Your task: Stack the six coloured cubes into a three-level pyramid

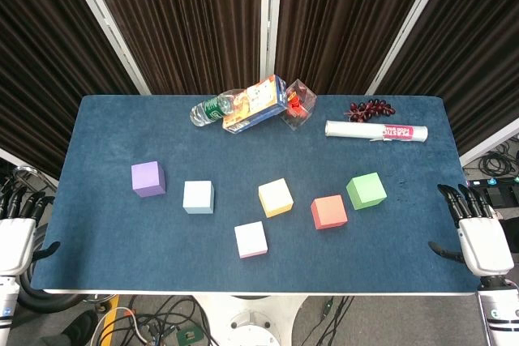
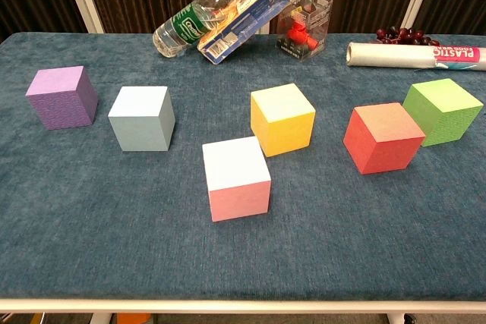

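Waiting at the table edges: left hand (image 1: 15,242) and right hand (image 1: 480,237) both sit off the near corners, holding nothing. Right fingers are apart and pointing forward; left fingers look loosely spread, though partly cut off by the frame edge.

All six cubes lie singly on the blue table (image 1: 105,265), none stacked, none touching. From left: purple cube (image 2: 62,96), blue cube (image 2: 142,117), pink cube (image 2: 236,178) nearest the front, yellow cube (image 2: 282,119), red cube (image 2: 383,137), green cube (image 2: 443,111). Red and green are close together; purple and blue sit well apart from them.

Clutter along the back: bottle (image 1: 212,108), carton (image 1: 255,104), clear box (image 1: 298,105), grapes (image 1: 369,108), roll (image 1: 376,130).

Judgement: task not started; first step is a base row of three. Yellow is rotated, so square each cube before release. Build centrally, near pink and yellow, where either hand reaches. Base cubes should touch, or the second level will straddle gaps. Grasp on opposite side faces, leaving tops free.
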Controlling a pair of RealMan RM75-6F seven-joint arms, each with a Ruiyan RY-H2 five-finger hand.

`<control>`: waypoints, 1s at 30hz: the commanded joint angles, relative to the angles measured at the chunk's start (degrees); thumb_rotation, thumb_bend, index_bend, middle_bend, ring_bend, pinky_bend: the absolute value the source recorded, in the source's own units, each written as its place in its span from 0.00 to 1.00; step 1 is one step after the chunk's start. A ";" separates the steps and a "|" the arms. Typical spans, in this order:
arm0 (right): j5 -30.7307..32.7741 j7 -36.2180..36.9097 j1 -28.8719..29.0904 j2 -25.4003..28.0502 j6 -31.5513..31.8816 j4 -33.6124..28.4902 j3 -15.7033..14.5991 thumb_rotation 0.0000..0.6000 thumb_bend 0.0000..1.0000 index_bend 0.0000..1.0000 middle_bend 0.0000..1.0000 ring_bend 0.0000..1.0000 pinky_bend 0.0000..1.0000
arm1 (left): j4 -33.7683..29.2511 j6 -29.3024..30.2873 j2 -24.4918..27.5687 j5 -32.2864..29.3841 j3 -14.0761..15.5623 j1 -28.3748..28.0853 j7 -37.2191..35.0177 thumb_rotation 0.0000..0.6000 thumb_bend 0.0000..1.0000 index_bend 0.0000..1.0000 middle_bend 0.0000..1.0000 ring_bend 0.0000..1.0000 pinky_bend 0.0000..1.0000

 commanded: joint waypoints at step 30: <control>5.31 6.37 34.59 -17.64 -38.02 5.00 8.94 1.00 0.03 0.00 0.16 0.01 0.06 | 0.20 -0.22 0.32 -0.18 -0.10 -0.06 0.09 1.00 0.00 0.22 0.16 0.03 0.01</control>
